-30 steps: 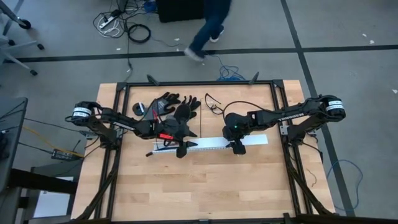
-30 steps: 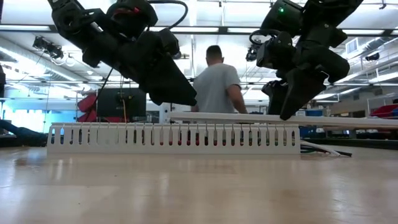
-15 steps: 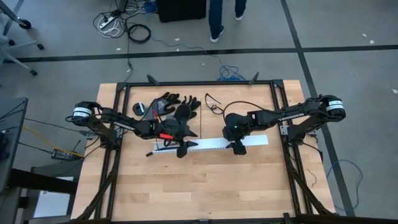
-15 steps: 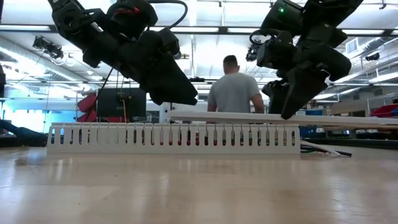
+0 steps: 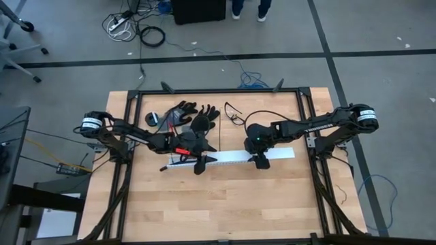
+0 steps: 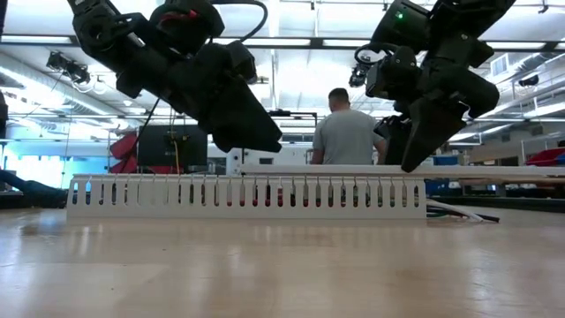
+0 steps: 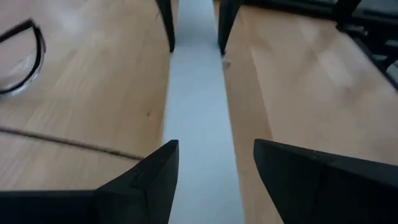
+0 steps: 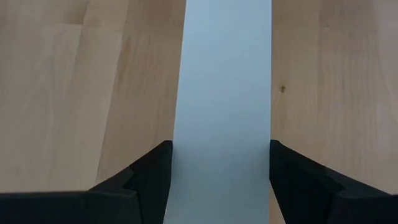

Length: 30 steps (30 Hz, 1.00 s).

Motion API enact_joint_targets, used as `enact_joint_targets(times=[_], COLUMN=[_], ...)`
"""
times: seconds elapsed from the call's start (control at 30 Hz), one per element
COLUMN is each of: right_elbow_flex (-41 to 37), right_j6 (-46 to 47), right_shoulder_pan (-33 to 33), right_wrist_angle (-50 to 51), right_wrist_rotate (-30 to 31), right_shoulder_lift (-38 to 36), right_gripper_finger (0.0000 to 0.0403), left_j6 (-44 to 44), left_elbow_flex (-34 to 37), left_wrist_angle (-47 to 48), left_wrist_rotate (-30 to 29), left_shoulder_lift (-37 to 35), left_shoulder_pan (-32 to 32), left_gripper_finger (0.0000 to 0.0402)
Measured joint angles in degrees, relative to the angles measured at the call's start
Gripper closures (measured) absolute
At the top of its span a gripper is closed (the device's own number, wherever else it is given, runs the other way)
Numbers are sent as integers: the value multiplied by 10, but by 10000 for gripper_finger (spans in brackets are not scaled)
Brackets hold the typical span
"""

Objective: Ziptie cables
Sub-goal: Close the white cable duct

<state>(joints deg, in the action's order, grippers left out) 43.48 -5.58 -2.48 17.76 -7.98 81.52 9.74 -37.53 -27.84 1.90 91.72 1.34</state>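
A long flat white strip (image 5: 235,157) hangs level just above a white slotted duct (image 6: 177,196) that stands on the table. My right gripper (image 8: 221,168) is shut on the strip toward its right end. My left gripper (image 7: 216,155) is open. It hovers over the strip's left end (image 6: 252,164), which passes below and between its fingers. Thin wires, the cables (image 6: 459,212), lie on the table by the duct's right end. Whether the strip touches the duct's top, I cannot tell. My right gripper pinches the white strip by its two long edges (image 8: 176,152), one finger on each edge. The fingers slant down from above and lie across the strip. The strip (image 6: 353,167) is held level and flat side up, over the slotted duct.
Black gloves (image 5: 194,117) and clear safety glasses (image 5: 234,112) lie on the far half of the table. A thin dark cord (image 7: 62,143) crosses the wood near the strip. A person (image 6: 346,132) stands beyond the far edge. The near half of the table is bare wood (image 5: 225,204).
Both arms and the strip have kept still. The person beyond the table's far edge has walked toward the right.
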Motion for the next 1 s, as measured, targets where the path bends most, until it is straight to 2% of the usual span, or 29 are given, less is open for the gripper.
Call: enact_joint_targets(times=[1.0], right_elbow_flex=[0], right_j6=[7], right_shoulder_pan=[-2], right_wrist_angle=[-1], right_wrist_rotate=[-7], right_shoulder_lift=[0], right_gripper_finger=[174], left_j6=[6], left_elbow_flex=[0], left_wrist_angle=[-7], left_wrist_rotate=[4], left_shoulder_lift=[17], left_shoulder_pan=[5], left_gripper_finger=[200])
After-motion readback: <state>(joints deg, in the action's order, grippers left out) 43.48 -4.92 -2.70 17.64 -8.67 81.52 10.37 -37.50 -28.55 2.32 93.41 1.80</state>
